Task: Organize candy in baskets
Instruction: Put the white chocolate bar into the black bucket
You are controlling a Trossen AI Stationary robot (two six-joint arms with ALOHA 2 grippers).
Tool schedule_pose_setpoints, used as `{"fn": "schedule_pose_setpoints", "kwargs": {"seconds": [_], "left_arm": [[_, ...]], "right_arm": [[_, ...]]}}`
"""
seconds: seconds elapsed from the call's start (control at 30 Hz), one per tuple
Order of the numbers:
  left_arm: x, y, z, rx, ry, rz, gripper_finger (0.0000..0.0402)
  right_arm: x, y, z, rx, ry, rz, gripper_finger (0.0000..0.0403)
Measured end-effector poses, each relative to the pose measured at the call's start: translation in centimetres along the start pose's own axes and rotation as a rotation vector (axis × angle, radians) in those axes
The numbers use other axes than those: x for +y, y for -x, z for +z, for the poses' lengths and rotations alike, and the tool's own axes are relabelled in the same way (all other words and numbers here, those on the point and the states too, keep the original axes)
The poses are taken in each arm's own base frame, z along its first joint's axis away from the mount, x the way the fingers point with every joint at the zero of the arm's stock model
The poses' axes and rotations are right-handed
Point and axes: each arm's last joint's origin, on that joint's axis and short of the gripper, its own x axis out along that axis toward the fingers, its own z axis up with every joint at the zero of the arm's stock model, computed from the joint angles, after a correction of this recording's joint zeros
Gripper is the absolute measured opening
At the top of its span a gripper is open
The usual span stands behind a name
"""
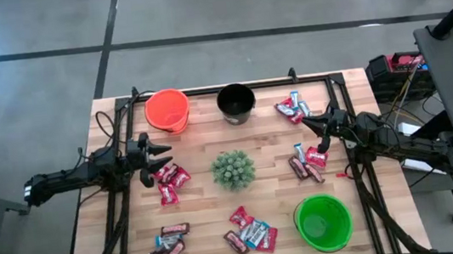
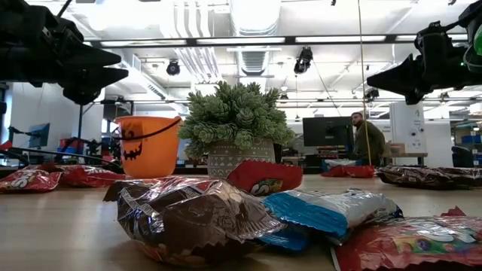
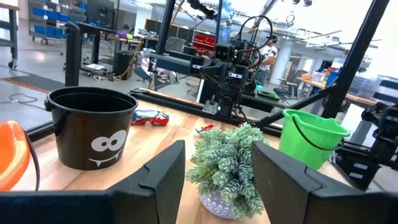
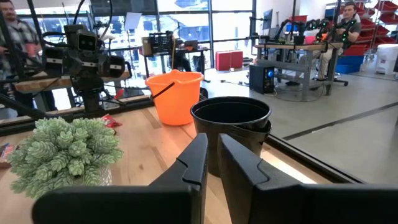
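Shiny crinkled candy point(image 1: 172, 181) on wood table point(image 1: 209, 202).
Left gripper point(image 1: 164, 157) level, agape, empty; right gripper point(image 1: 315, 123) nearly closed, empty, both above table.

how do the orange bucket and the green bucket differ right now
The orange bucket stands at the table's far edge near the left arm; the green bucket stands at the near edge on the right arm's side. The orange one shows a dark jack-o'-lantern face in the low view; no face shows on the green one. The orange one has the black bucket beside it; the green one stands alone, with candy nearby. Both are upright, round, handled, and look empty.
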Motion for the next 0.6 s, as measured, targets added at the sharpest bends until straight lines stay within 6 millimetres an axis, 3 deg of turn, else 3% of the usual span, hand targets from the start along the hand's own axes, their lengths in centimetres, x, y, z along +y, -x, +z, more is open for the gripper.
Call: {"fn": "schedule_pose_setpoints", "kwargs": {"seconds": [0.6], "left_arm": [[0.06, 0.0, -0.36, 0.039, -0.012, 0.002, 0.0167]], "right_arm": [[0.0, 0.0, 0.01, 0.0, 0.0, 0.0, 0.0029]]}}
